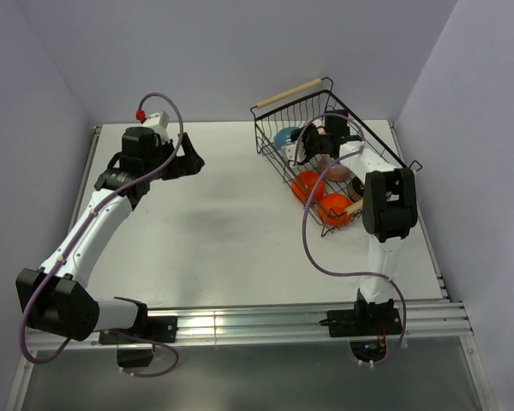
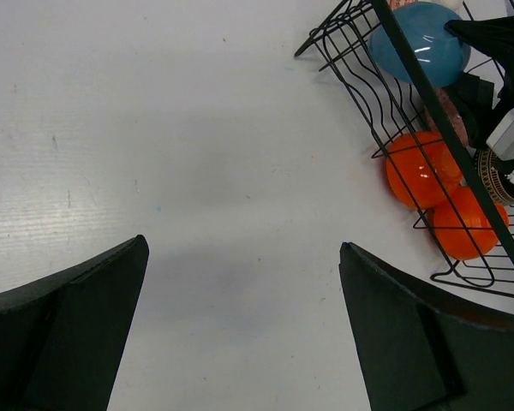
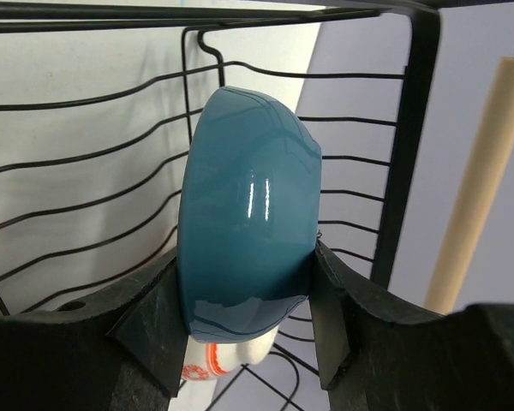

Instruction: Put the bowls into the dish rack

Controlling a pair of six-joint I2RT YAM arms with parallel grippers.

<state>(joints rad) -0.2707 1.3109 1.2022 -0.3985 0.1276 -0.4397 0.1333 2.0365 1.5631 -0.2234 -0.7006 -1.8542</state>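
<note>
— Where is the glossy blue round bowl (image 3: 244, 214)?
— On edge at the far end of the black wire dish rack (image 3: 420, 128), your right gripper (image 3: 244, 321) clamping its upper edge. It looks slick, rigid and breakable. Your left gripper (image 2: 242, 257) hangs open.

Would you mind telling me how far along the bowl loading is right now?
Nearly finished. Two orange bowls already lie in the dish rack. The right gripper holds the blue bowl on edge inside the rack, not yet released. No bowl shows on the table; the left gripper hangs open over it. Only the release seems left.
</note>
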